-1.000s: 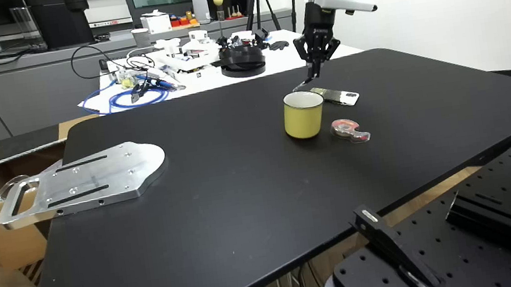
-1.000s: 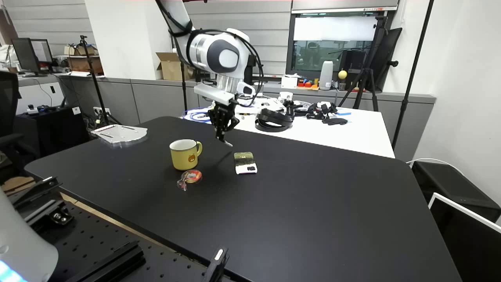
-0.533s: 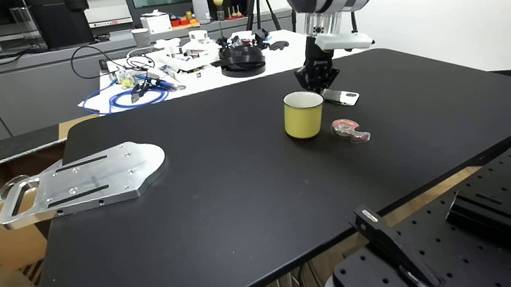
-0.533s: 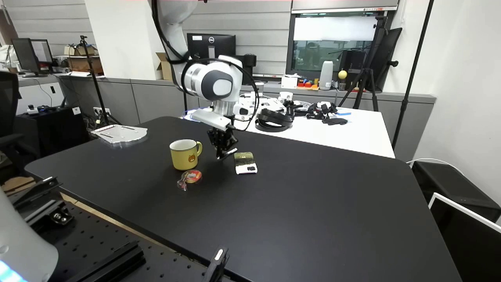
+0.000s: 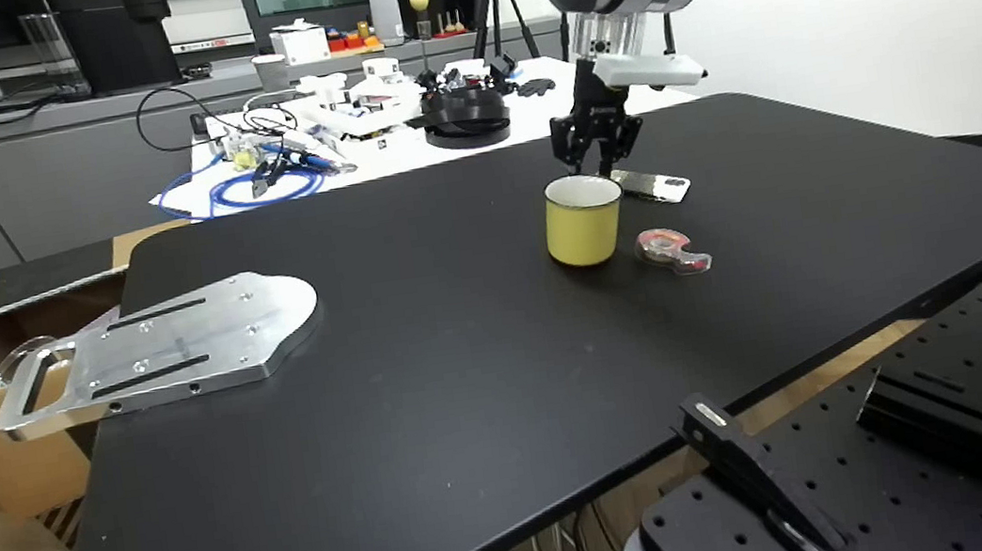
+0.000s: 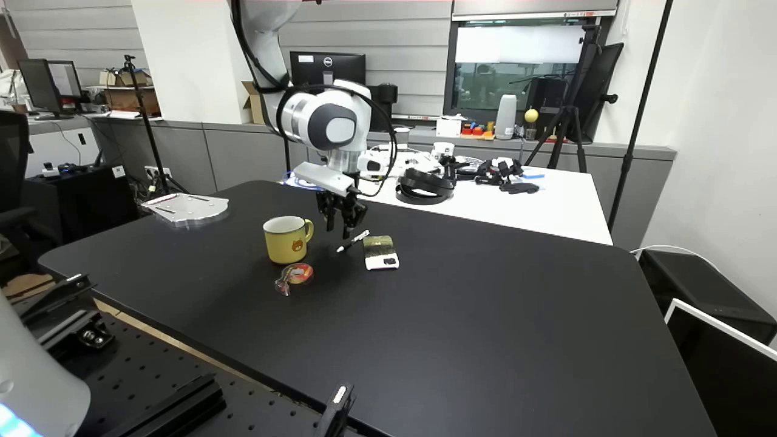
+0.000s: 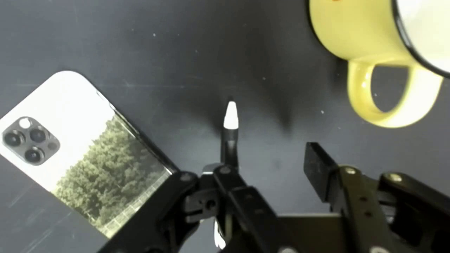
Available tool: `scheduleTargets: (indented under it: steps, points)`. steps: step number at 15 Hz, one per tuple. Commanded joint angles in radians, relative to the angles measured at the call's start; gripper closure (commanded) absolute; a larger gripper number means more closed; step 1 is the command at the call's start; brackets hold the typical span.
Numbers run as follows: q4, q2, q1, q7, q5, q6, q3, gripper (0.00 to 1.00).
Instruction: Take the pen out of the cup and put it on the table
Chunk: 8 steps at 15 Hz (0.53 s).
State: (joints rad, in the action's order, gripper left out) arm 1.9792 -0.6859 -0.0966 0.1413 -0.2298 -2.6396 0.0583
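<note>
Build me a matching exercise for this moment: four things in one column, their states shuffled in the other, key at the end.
Things
1. slim black-and-white pen
2. yellow cylindrical cup
3. black two-fingered gripper
4. flat rectangular phone with a tree-printed back

States
A. open, gripping nothing
B. lying, camera side up
C. standing upright
D. lying on the matte black tabletop, white tip showing

Pairs: 1-D; 2-C; 3-A; 4-B

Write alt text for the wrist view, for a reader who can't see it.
A white-tipped black pen lies on the black tabletop beneath an open Robotiq gripper, which hides part of it. At picture left, a smartphone lies camera side up, a tree picture on its back; at upper right, cut off by the frame, is a yellow mug.
</note>
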Motion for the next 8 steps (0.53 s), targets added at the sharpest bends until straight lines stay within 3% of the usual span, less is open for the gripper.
scheduleTargets:
  steps: [1,2,3,6,8]
  points:
    - [0.042,0.11,-0.058,0.034,-0.03,0.043,0.065,0.16]
    - [0.045,0.131,-0.073,0.049,-0.046,0.062,0.082,0.1]
    - [0.004,0.064,-0.032,0.011,-0.015,0.03,0.047,0.27]
    - [0.016,0.11,-0.05,0.034,-0.034,0.061,0.064,0.1]
    - [0.025,0.114,-0.053,0.038,-0.035,0.062,0.064,0.1]
